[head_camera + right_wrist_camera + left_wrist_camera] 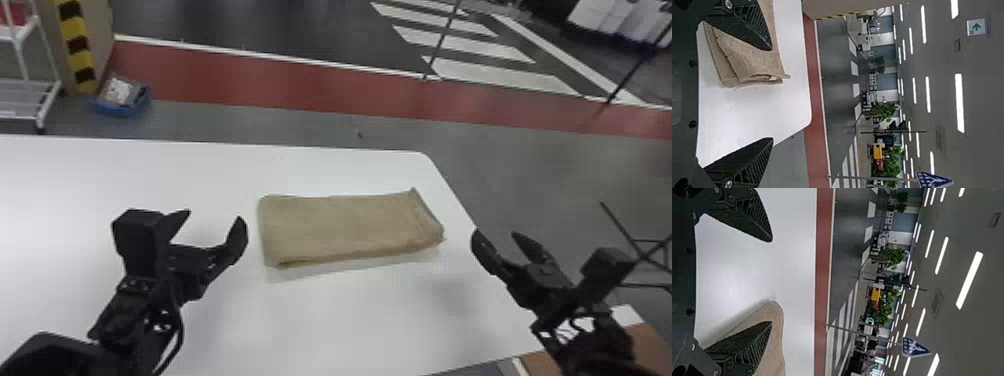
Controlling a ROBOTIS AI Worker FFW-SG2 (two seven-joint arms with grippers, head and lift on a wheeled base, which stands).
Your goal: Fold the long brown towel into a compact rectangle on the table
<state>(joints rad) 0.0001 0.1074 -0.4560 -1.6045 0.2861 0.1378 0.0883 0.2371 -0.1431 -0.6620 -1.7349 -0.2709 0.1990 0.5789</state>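
Observation:
The brown towel (350, 225) lies flat on the white table as a folded, layered rectangle, its long side running left to right. Just left of its left end is my left gripper (212, 220), open and apart from the cloth. My right gripper (495, 240) stands open to the right of the towel, near the table's right edge. In the left wrist view, the open left gripper (772, 282) has the towel's rounded end (774, 344) behind one finger. In the right wrist view, the towel's layered end (750, 62) shows beyond a finger of the open right gripper (772, 94).
The white table (150, 170) has its right edge slanting down beneath the right gripper. Beyond it on the floor are a blue bin (122, 102) and a white rack (30, 82) at the far left. A thin black stand (635, 245) is off to the right.

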